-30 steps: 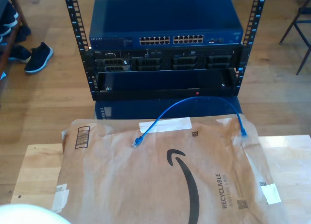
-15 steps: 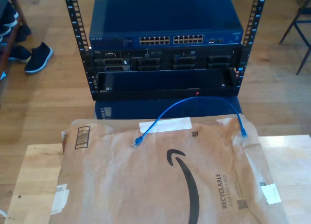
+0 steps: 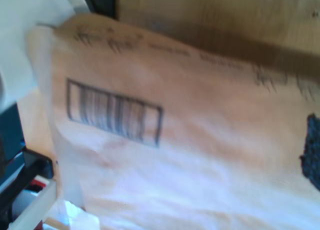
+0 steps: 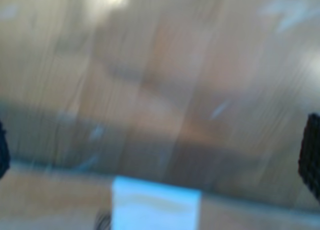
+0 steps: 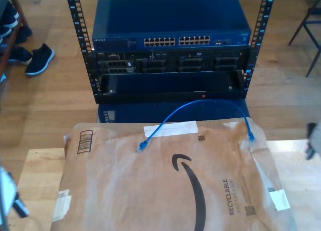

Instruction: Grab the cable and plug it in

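The cable (image 5: 200,104) was seen in the exterior view arched over the far edge of the brown paper mailer (image 5: 165,191). One plug (image 5: 141,147) lay on the paper near the white label (image 5: 170,129); the other plug (image 5: 251,137) rested at the mailer's corner toward the exterior view's right. Nothing was touching it.

Judged step: approach, grasp not yet made. The plug near the label is best taken just behind its clear tip, clip orientation kept for the blue switch (image 5: 170,40) ports (image 5: 176,41) in the rack beyond.

The first wrist view gave a close, blurred look at the mailer's barcode (image 3: 114,113), small in the exterior view. The second wrist view was motion-blurred: wood worktop and the mailer's (image 4: 155,210) edge. Jaw state of the first and second gripper could not be told.
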Controlling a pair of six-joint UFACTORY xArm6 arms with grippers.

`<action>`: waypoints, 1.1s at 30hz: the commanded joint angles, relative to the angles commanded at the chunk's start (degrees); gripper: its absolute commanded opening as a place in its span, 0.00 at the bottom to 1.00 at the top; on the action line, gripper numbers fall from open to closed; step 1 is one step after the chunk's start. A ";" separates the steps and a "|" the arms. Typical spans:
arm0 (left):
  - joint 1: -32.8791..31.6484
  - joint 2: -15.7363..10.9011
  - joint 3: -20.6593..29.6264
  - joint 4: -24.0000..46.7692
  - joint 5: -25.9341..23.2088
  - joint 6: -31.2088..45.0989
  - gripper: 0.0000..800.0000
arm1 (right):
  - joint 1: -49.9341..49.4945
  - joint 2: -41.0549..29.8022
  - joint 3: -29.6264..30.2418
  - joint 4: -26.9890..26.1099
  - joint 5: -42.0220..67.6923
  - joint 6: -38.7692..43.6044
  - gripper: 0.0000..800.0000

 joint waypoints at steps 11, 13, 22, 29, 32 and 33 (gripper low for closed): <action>-9.14 4.31 -1.58 0.00 -2.73 -6.07 1.00 | 21.19 15.91 -16.53 0.09 1.49 9.14 0.99; -9.14 4.75 -1.58 0.00 -3.34 -6.07 1.00 | 24.18 21.36 -23.12 0.09 3.08 12.48 0.99; -9.05 6.24 -1.58 0.00 -3.69 -5.80 1.00 | 29.80 41.14 -44.13 0.97 2.29 15.56 0.99; -8.88 6.33 -0.97 0.00 -6.24 -5.63 1.00 | 30.51 48.18 -51.16 2.29 -0.35 12.13 0.99; -8.88 6.33 -1.14 0.00 -6.33 -5.63 1.00 | 31.03 49.76 -53.27 3.69 -0.35 11.60 0.99; -8.88 6.33 -1.23 0.00 -6.33 -5.63 1.00 | 31.03 49.93 -53.45 3.78 -0.35 11.60 0.99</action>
